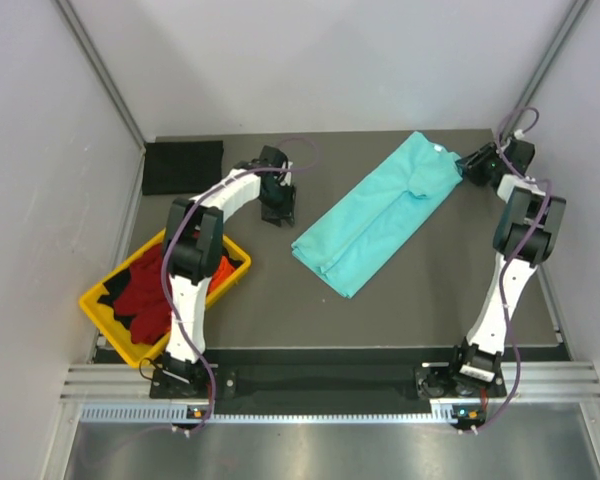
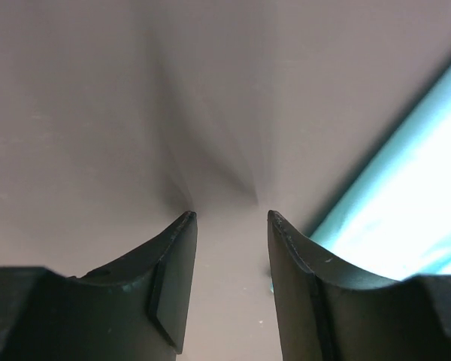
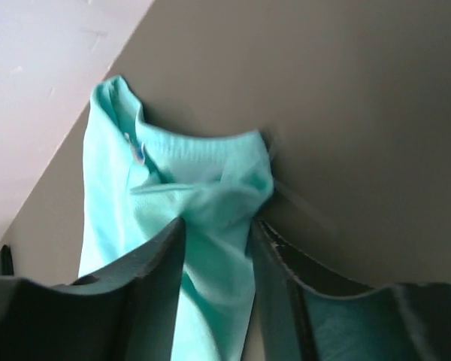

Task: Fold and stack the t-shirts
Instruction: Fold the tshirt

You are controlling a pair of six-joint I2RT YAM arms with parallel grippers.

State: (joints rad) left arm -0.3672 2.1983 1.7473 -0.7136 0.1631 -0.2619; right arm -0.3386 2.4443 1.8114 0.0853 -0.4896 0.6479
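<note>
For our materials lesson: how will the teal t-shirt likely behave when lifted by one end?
Probably floppy: the teal t-shirt bunches in the right gripper. Likely light, since it lies thin and flat. Its lengthwise fold may well fall open.

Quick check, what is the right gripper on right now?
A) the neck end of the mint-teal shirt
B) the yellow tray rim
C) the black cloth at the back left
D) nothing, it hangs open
A: in the right wrist view the right gripper is part open around the bunched mint-teal shirt.
</note>
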